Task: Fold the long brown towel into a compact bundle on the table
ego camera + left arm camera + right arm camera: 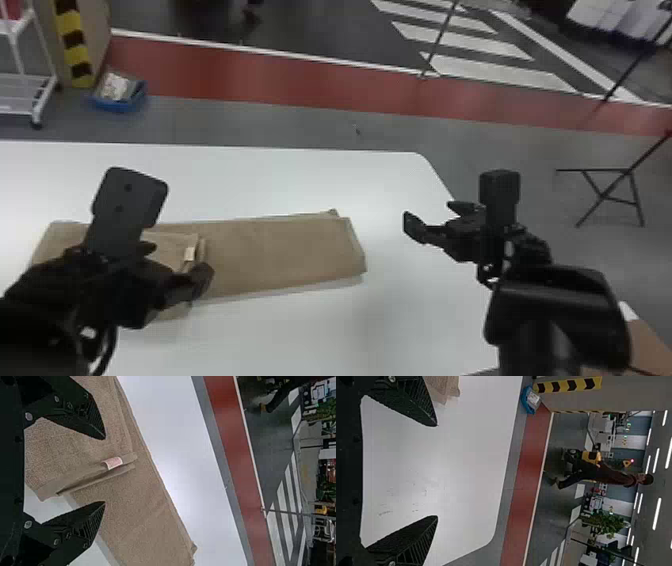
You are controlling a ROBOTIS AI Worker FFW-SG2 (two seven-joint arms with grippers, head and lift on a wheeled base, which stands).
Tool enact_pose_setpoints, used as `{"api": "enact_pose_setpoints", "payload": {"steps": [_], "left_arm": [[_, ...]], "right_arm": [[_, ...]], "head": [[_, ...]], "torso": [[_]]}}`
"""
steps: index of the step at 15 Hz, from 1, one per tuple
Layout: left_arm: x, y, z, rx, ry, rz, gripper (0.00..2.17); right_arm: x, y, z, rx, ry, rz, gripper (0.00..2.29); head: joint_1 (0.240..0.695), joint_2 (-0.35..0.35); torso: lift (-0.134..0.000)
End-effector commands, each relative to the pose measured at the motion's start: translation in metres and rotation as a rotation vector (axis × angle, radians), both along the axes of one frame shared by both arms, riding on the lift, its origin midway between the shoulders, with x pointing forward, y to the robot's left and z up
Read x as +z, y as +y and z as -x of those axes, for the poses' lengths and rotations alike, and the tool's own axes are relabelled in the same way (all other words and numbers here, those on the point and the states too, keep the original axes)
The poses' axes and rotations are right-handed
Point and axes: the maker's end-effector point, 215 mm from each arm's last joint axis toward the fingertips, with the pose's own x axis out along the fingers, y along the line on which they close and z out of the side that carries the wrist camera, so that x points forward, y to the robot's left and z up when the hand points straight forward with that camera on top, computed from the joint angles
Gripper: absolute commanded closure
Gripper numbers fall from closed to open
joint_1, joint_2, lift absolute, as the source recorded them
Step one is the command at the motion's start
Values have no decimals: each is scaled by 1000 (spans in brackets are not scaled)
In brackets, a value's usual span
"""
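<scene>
Conceivably, the gaping left gripper (104, 470) could snag the brown towel (280, 250) and skew its flap (75, 443), right gripper (436, 471) likewise released.

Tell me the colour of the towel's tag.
The tag is whitish with reddish marks, clearest in the left wrist view.

A brown towel (280, 250) is laid across the white bench (300, 180), its left part doubled over, with a pale label (189, 253) shown at the fold. The left pincer (175, 264) is held over that part. The right pincer (432, 217) is held well apart from the towel's right end, its fingers parted. Beyond the bench, the floor is crossed by a red strip (300, 80), and a blue bin (120, 104) is set near a cart (44, 97).
</scene>
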Motion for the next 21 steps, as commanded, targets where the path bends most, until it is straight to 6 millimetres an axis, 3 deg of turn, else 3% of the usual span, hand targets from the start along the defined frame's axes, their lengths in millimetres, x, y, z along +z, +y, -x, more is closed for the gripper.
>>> {"api": "enact_pose_setpoints", "payload": {"steps": [1,3,7,10,12,13,17,21], "left_arm": [[-1,19,-5,42,4,13,70],[9,52,-11,109,-9,48,70],[12,133,-14,259,-18,133,70],[10,191,-12,355,-30,227,70],[3,223,-3,405,-26,243,70],[6,237,-3,415,-47,249,70],[-2,264,12,455,-33,252,70],[3,267,24,444,-32,247,76]], "right_arm": [[-3,18,-5,36,1,2,43],[-6,46,-10,89,9,18,43],[-4,97,-21,185,8,56,43],[-8,131,-20,246,19,70,46],[-14,158,-12,293,32,84,49],[-16,171,-11,317,36,90,53],[-32,213,5,372,85,96,56],[-39,262,24,428,126,128,53]], "head": [[695,-350],[695,-334],[695,-227],[695,-102],[695,-53],[695,6],[695,106],[695,186]], "torso": [[-123],[-123],[-123],[-123],[-123],[-123],[-123],[-123]]}}
